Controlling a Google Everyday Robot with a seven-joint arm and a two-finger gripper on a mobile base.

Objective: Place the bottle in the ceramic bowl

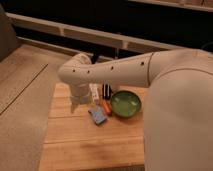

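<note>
The arm [120, 72] comes in from the right edge of the worktop [75, 145] and bends down. The gripper [75, 103] hangs well above the boards toward the left edge, in the far half. It is partly open, not clenched. The bottle [94, 92] stands upright on the boards near the far edge, about midway along it and just to the right of the gripper, so it does not look to be in any grasp yet. A dark object [106, 91] stands tight on the bottle's right, a small orange thing [106, 108] lies in front of that, and a blue sponge [97, 116] lies nearer the middle. The bowl [125, 103] sits toward the right edge, near the bottle but past the dark object. The bottle looks small and light, probably stiff plastic, with a smooth round wall that could slip or twist under a loose squeeze. It is slim on a narrow foot, so a nudge would likely tip it into its neighbour. The best hold appears to be across the middle of the body, approached from the open left side. The bowl is glossy and hard, so the bottle should be lowered in, not dropped, and it will probably roll once it lies inside.
</note>
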